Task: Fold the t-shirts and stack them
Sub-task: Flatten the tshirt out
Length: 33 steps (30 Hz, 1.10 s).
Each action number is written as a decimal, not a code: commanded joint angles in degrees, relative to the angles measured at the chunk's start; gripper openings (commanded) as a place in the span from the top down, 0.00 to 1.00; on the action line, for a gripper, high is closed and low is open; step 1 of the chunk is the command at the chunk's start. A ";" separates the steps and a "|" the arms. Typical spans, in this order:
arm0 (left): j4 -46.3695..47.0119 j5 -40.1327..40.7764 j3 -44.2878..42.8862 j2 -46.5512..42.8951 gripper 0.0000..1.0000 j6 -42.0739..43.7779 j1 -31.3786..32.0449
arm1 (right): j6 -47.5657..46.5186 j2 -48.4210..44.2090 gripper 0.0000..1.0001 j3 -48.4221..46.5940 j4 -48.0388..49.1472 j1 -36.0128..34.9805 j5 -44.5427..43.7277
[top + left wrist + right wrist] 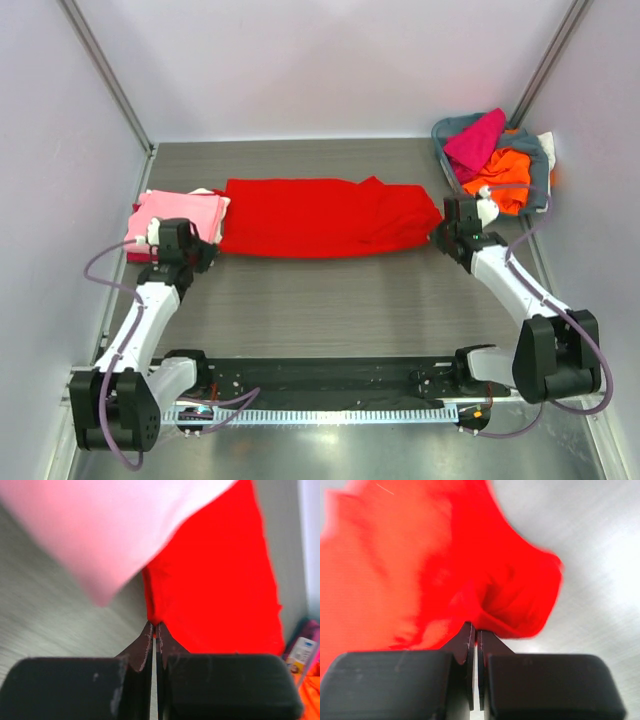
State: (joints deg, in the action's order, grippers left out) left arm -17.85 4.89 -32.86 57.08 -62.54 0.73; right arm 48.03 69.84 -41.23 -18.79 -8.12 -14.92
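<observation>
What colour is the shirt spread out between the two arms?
Bright red. The red t-shirt shows best in the top external view.

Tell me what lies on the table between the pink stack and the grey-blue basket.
The red t-shirt lies there, its ends pinched by the left gripper and right gripper; the top view shows this.

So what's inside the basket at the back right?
In the basket, a magenta t-shirt lies on top of an orange t-shirt, with some white cloth at its right edge. Whatever lies beneath them is covered.
</observation>
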 commanded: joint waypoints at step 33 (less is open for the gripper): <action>-12.56 -0.58 15.64 -23.15 1.00 -1.35 -0.47 | 4.96 -27.48 0.61 18.21 -13.12 0.91 2.78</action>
State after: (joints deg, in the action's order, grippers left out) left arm -31.57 3.55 -17.32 34.30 -63.22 0.71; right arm 51.53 42.39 -23.33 -31.79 -7.38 -12.27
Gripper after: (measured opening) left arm 0.006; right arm 0.378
